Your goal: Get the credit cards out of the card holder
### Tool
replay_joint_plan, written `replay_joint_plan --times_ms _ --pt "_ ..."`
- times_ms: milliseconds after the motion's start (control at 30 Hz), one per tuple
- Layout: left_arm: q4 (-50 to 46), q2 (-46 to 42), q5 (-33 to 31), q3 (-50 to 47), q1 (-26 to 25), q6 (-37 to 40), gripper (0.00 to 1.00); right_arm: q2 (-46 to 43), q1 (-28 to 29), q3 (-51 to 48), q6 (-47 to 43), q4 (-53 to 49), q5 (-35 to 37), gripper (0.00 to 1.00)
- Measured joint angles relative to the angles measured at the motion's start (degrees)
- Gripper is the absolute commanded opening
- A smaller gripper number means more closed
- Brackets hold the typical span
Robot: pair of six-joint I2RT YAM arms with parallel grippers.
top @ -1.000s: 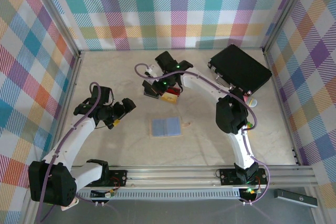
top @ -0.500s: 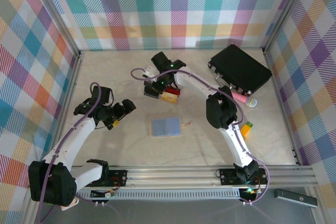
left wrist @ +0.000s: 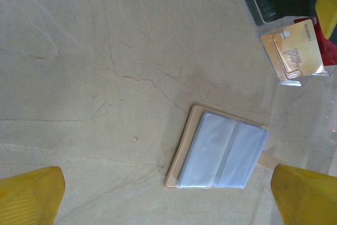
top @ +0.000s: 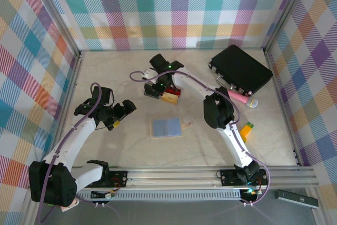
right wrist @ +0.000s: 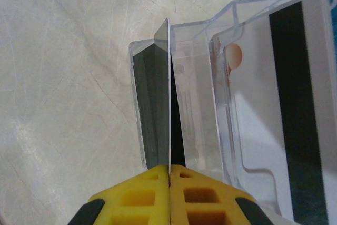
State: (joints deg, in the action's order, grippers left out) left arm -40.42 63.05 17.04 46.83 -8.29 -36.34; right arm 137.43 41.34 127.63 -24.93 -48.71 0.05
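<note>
**Left gripper** (top: 124, 114): over the left part of the table (left wrist: 105, 51), clear of every object. Jaws spread wide, holding nothing. In the wrist view the yellow fingers (left wrist: 31, 196) sit at the two lower corners.

**Right gripper** (right wrist: 169, 171): reaches to the far middle of the table, at the clear compartmented tray (right wrist: 196, 104). Yellow pads pressed together, pinching a thin card (right wrist: 169, 93) seen edge-on.

**Thin card:** upright, with its far end inside the tray's outer compartment, beside a dark surface in that same compartment. Face colour cannot be told from the edge.

**White card with dark stripe** (right wrist: 284, 109): lies flat in the neighbouring compartment, with a clear wall between it and the pinched card.

**Gold card** (left wrist: 295, 51): in the tray, printed side up, as the left wrist view shows.

**Card holder** (left wrist: 224, 152): pale blue-lavender bifold, opened flat with both panels showing. It rests on a tan backing piece (left wrist: 184, 146) near the table's centre, well apart from the tray and from both grippers.

**Black case** (top: 240, 69): large, lies at the far right corner.

**Pink stick-shaped item** (top: 239, 97): has a pale blue tip and lies just in front of the case.

**Orange block with green end** (top: 246, 130): on the right side, beside the right arm.
</note>
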Motion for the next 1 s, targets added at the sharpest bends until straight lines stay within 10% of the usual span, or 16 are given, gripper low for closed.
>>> replay_joint_plan --times_ms 667,1000 --pt "0.0 0.0 0.0 0.0 0.0 0.0 1.00 0.0 0.2 2.5 5.9 -2.7 1.4 0.25" --pt "0.0 -0.7 0.0 -0.2 0.0 0.0 1.00 -19.5 1.3 -17.0 25.3 -0.8 -1.0 0.46"
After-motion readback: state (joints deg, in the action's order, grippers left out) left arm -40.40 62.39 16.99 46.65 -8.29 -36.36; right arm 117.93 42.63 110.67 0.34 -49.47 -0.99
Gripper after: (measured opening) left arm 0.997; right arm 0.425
